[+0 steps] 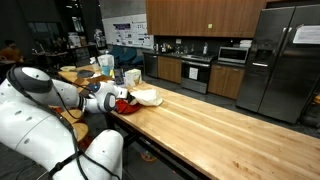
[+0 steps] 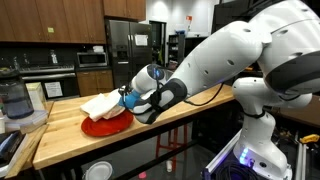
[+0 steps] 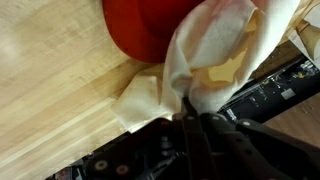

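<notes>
Cream cloth (image 3: 215, 50) is bunching in our pincer (image 3: 190, 118), whose jaws are squeezing tight on a fold of the fabric. We are holding the cloth at the rim of a red plate (image 3: 140, 30) that is sitting on the butcher-block counter (image 3: 50, 90); in both exterior views the cloth is lying partly over the plate.

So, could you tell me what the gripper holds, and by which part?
A white cloth, pinched by a bunched edge, partly covering the red plate.
</notes>
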Controlling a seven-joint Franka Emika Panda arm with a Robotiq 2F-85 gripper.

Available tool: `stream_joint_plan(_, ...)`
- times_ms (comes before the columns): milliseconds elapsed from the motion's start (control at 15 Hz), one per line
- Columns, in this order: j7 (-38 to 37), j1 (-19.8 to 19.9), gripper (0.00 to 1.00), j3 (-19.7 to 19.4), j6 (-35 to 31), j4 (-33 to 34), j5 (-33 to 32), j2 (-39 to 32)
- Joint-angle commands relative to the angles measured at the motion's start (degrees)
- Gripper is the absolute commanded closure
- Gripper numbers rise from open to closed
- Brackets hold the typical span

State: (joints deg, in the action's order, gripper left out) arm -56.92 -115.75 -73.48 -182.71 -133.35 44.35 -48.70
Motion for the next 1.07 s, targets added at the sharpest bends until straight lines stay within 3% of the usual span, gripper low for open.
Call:
stream_joint_plan(0,-0.6,3.5,0.99,0.5,-2.7,2.0,-0.1,-3.7)
stream_joint_plan(267,-1.1,7.5,0.99,1.5,-2.7,4.4,0.2,-8.1)
stream_joint_plan(333,-1.0,7.7,0.71,1.4,-1.9,4.6,0.2,-8.4)
stream_joint_plan(467,-0.2,7.3,0.66,1.4,-0.6,4.2,-0.1,-6.9)
stream_joint_plan(1000,1.3,0.6,0.12,0.0,0.3,0.7,-0.1,1.2)
